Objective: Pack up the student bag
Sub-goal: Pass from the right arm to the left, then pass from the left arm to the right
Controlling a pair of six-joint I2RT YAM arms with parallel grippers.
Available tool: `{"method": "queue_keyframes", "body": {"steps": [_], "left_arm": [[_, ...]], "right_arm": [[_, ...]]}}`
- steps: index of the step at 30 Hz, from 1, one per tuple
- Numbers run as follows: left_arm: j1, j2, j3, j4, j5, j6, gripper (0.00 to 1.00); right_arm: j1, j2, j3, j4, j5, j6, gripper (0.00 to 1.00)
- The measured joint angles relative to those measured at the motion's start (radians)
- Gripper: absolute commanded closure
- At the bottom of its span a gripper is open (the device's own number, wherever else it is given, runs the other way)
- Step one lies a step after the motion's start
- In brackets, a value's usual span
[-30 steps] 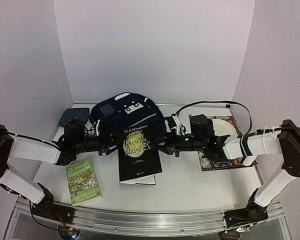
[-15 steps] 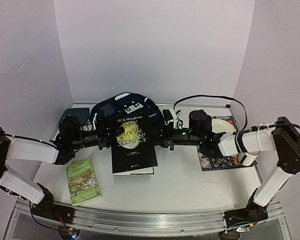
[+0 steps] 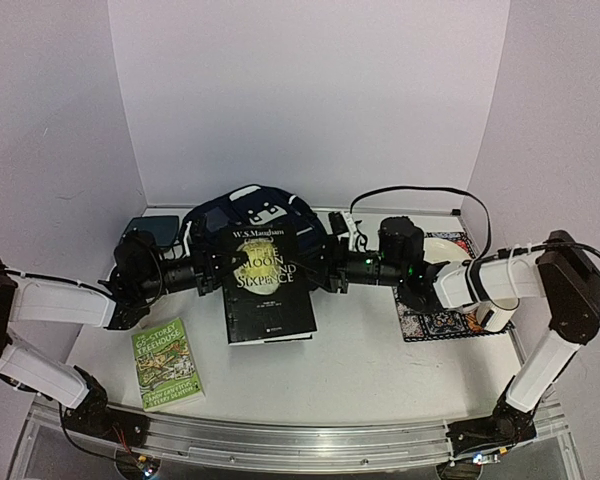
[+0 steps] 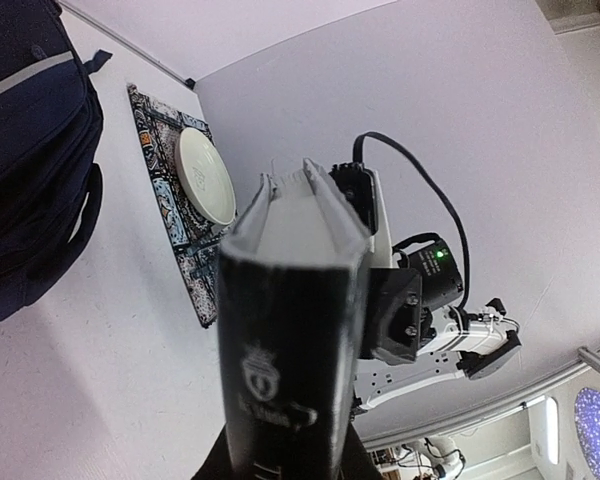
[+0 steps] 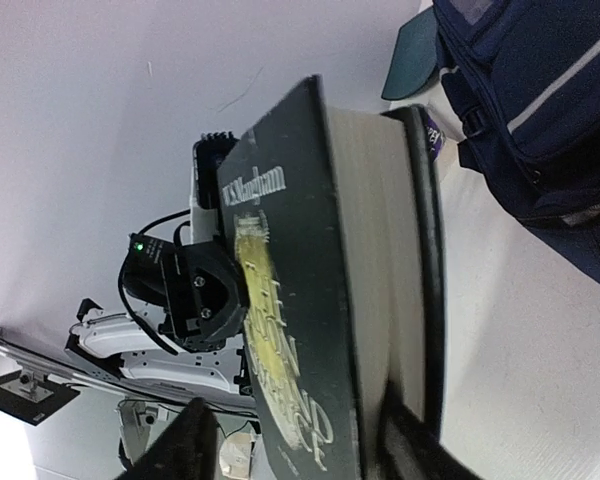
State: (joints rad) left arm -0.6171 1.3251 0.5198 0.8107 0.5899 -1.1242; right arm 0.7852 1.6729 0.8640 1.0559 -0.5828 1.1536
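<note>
The black book (image 3: 268, 290) is being clamped between left gripper (image 3: 220, 272) and right gripper (image 3: 324, 277) before the student bag (image 3: 248, 208); green book (image 3: 167, 363) is lying unpacked.

2 bks: blk book (image 3: 268, 295), grn book (image 3: 167, 364); 1 ea: bag (image 3: 252, 200), plate (image 3: 447, 248), mat (image 3: 430, 325), pad (image 3: 158, 228).

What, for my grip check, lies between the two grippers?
The black book, gripped at its side edges by the left gripper and right gripper; the top view shows it.
</note>
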Motion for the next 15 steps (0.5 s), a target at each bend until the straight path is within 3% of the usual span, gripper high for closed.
{"method": "queue_keyframes", "body": {"steps": [2, 6, 15], "left_arm": [[-0.001, 0.0, 0.0, -0.01, -0.009, 0.002, 1.0], [0.0, 0.0, 0.0, -0.021, -0.028, 0.0, 1.0], [0.002, 0.0, 0.002, 0.01, -0.181, -0.001, 1.0]], "right_arm": [[-0.001, -0.003, -0.006, 0.014, 0.007, -0.007, 0.18], [-0.009, -0.044, -0.043, -0.006, 0.06, -0.045, 0.03], [-0.022, -0.127, -0.132, -0.112, 0.206, -0.11, 0.02]]}}
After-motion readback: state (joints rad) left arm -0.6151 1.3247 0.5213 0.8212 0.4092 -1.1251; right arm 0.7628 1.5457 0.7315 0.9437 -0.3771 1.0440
